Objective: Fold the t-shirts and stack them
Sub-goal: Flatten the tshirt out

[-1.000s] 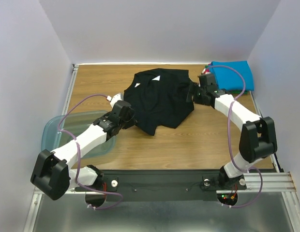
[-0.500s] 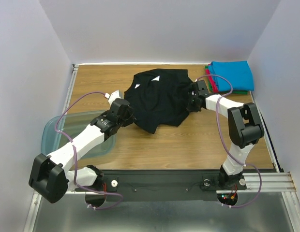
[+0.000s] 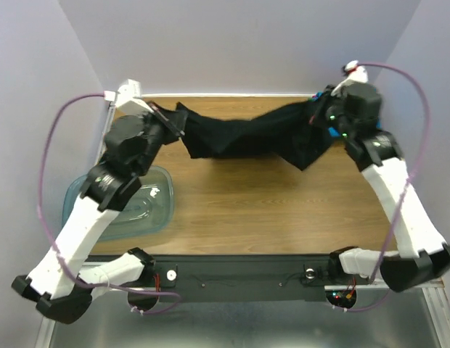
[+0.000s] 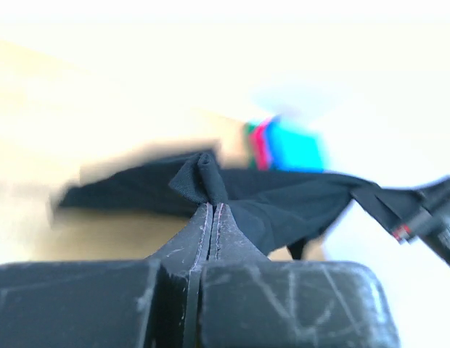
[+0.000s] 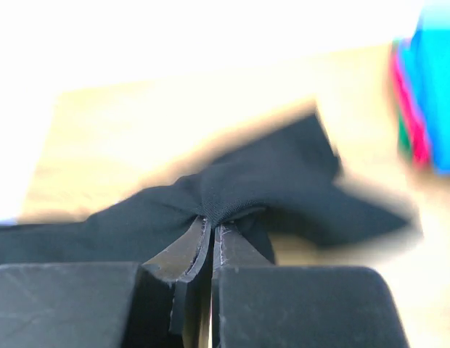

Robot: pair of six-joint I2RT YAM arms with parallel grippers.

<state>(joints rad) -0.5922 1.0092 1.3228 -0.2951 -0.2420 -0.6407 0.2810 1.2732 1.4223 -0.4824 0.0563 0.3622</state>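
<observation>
Starting at the far left with the translucent blue-green tub (image 3: 149, 210), set on the wooden table (image 3: 247, 217) near its left edge and partly covered from above by the left arm (image 3: 87, 217). Moving on to the left gripper (image 3: 174, 125), held up near the table's far left corner, jaws pressed tight together on a bunched edge of the black t-shirt (image 3: 243, 134). Seen from the left wrist as a small peak of black cloth standing up out of the closed jaws, with the rest of the garment trailing away beyond.

Following the black t-shirt rightward: slung between both grippers along the far side of the table, sagging a little in the middle, with a loose pointed flap hanging lowest near its right end. Cannot tell whether that flap touches the wood.

Reaching the right gripper (image 3: 321, 119) near the far right corner, likewise clamped shut, on the garment's other end. From the right wrist, a wad of black fabric pinched at the jaw tips and spreading out past them.

Ending at the far right with the folded pile, blurred in both wrist views. Blue shirt (image 5: 439, 87) as the largest patch, red-pink shirt (image 5: 408, 101) and green shirt (image 5: 403, 145) as thin edges beside it, lying to the right of the black cloth with bare wood between.
</observation>
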